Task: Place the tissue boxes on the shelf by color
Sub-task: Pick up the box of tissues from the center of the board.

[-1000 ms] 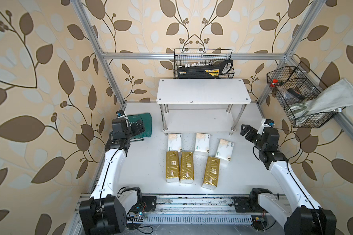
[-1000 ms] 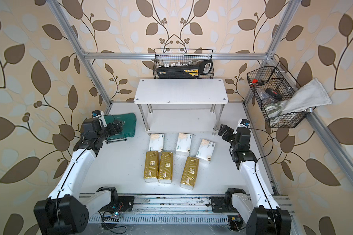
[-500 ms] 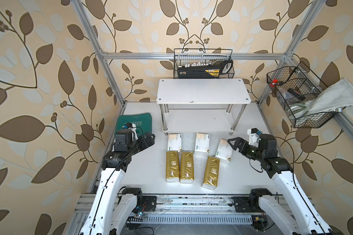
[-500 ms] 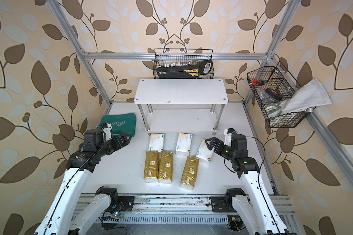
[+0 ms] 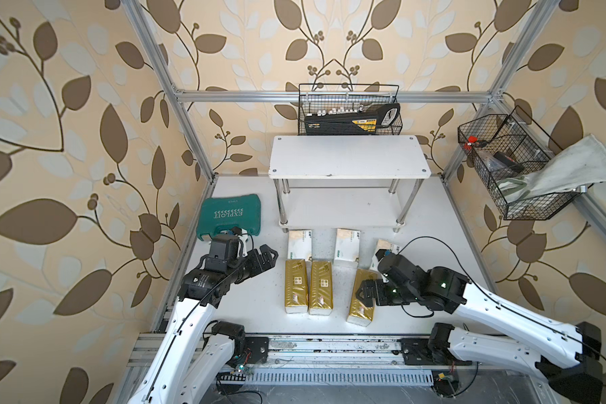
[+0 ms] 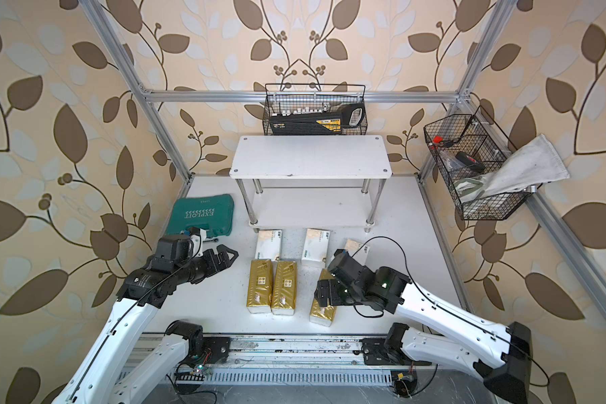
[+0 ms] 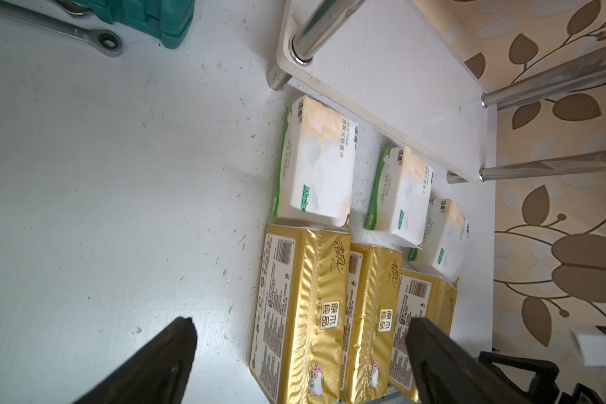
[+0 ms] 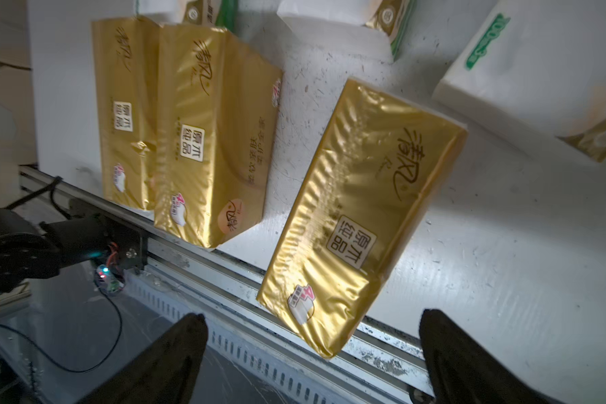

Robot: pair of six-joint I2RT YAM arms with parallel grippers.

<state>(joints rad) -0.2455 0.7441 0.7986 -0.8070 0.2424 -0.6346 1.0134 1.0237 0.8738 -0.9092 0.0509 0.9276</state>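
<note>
Swung in from the side edges of the tabletop (image 5: 256,307) over the last second, on both arms. Carried the left gripper (image 5: 270,257) off the green EXPLOIT tool case (image 5: 229,216) near the left edge. Now just beside the far end of the leftmost gold tissue pack (image 5: 296,290), jaws spread wide, nothing between them. Brought the right gripper (image 5: 364,293) away from the front right leg of the shelf (image 5: 348,155) and over the third gold tissue pack (image 5: 359,313), the angled one nearest the right edge. Jaws spread wide there too, not closed on anything.

No change among the tissue boxes themselves. Three gold in a row toward the front edge, the middle gold tissue pack (image 5: 321,290) touching the leftmost. Three white-and-green tissue packs (image 5: 300,243) in a row behind them, just in front of the lower board (image 5: 340,210), the rightmost partly hidden by the right arm. Nothing on either board of the shelf, which stands against the back edge.

Reads as the opening approach: sorting not begun. First grasp probably on gold with the right arm, the left lining up a pick of its own. Calls for a squeeze across the short side; soft, glossy wrap, likely to dent or slip.
</note>
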